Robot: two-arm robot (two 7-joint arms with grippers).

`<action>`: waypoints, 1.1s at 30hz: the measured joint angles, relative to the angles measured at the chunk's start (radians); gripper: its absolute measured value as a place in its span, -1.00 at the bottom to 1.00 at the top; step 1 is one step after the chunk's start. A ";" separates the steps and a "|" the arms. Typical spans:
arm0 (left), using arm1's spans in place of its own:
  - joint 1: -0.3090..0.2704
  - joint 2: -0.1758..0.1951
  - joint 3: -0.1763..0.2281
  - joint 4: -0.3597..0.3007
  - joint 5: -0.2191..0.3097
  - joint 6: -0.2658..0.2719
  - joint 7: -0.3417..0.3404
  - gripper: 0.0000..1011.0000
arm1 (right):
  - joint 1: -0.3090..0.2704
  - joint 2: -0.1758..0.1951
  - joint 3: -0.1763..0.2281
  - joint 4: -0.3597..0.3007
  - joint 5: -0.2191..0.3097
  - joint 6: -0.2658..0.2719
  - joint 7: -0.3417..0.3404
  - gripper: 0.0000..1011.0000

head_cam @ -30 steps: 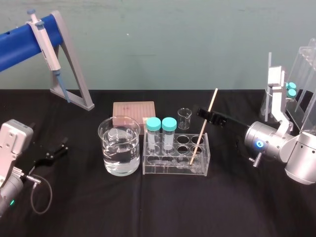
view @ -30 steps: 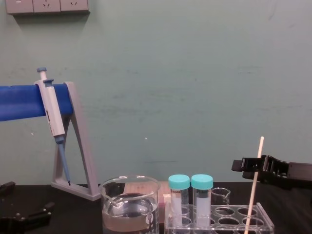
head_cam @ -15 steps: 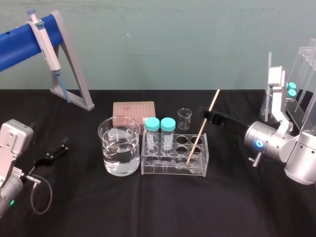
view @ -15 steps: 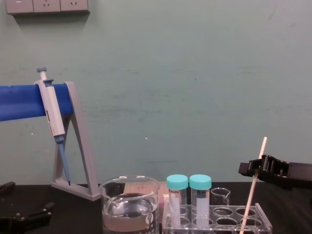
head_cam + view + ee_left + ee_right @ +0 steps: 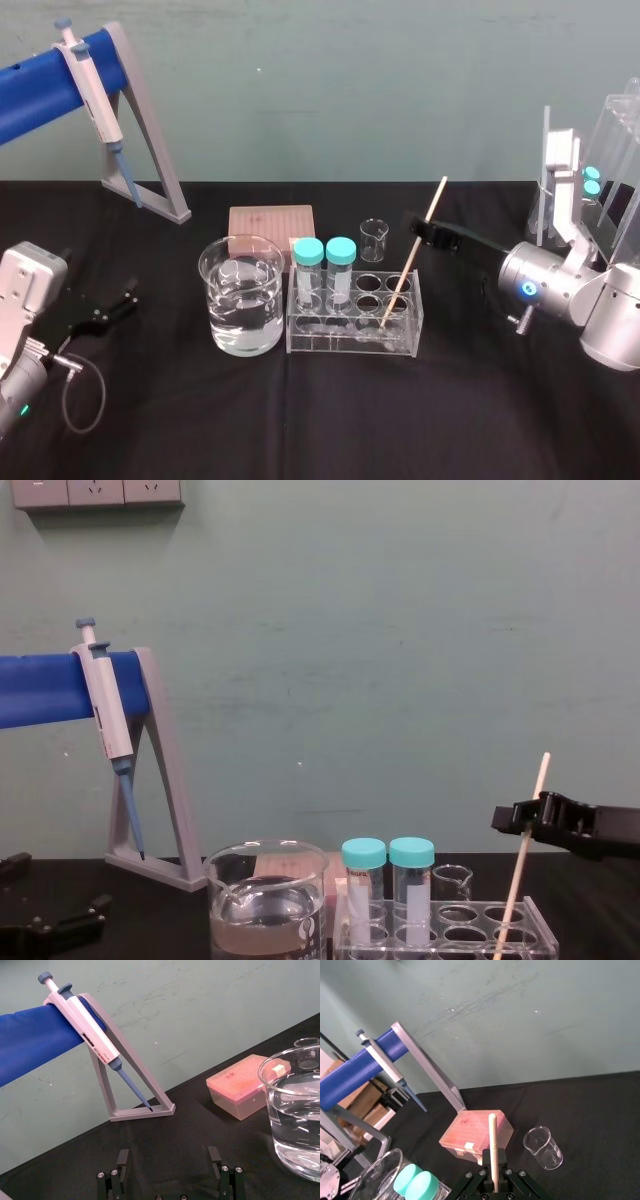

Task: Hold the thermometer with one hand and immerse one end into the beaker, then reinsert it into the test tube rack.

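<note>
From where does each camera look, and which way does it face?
Head view: high, facing down at the beaker and test tube rack; left arm, right arm at the edges.
Chest view: low, facing forward; right gripper, at right, holds the thermometer.
Left wrist view: behind the open left gripper, facing the pipette stand.
Right wrist view: behind the right gripper, looking past the thermometer.
Head and chest share test tube rack and thermometer.

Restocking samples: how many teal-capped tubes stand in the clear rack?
2. The first tube stands at the test tube rack's end nearest the beaker, the second tube right beside it. None looks hidden.
</note>
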 joint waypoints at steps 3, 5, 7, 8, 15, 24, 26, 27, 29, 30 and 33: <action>0.000 0.000 0.000 0.000 0.000 0.000 0.000 0.99 | -0.006 0.013 -0.002 -0.027 -0.013 -0.006 -0.006 -0.90; 0.000 0.000 0.000 0.000 0.000 0.000 0.000 0.99 | -0.013 0.028 -0.004 -0.056 -0.028 -0.010 -0.012 -0.90; 0.000 0.000 0.000 0.000 0.000 0.000 0.000 0.99 | -0.020 0.044 -0.006 -0.084 -0.043 -0.015 -0.016 -0.90; 0.000 0.000 0.000 0.000 0.000 0.000 0.000 0.99 | -0.023 0.049 -0.006 -0.093 -0.048 -0.016 -0.018 -0.90; 0.000 0.000 0.000 0.000 0.000 0.000 0.000 0.99 | -0.049 0.101 -0.008 -0.203 -0.112 -0.052 -0.032 -0.90; 0.000 0.000 0.000 0.000 0.000 0.000 0.000 0.99 | -0.090 0.161 0.003 -0.381 -0.220 -0.142 -0.034 -0.90; 0.000 0.000 0.000 0.000 0.000 0.000 0.000 0.99 | -0.092 0.170 0.003 -0.406 -0.241 -0.155 -0.030 -0.90; 0.000 0.000 0.000 0.000 0.000 0.000 0.000 0.99 | -0.091 0.178 0.001 -0.430 -0.262 -0.166 -0.026 -0.90; 0.000 0.000 0.000 0.000 0.000 0.000 0.000 0.99 | -0.081 0.188 -0.004 -0.461 -0.294 -0.176 -0.014 -0.90; 0.000 0.000 0.000 0.000 0.000 0.000 0.000 0.99 | -0.081 0.188 -0.004 -0.461 -0.294 -0.176 -0.014 -0.90; 0.000 0.000 0.000 0.000 0.000 0.000 0.000 0.99 | -0.050 0.191 -0.015 -0.492 -0.335 -0.180 0.005 -0.90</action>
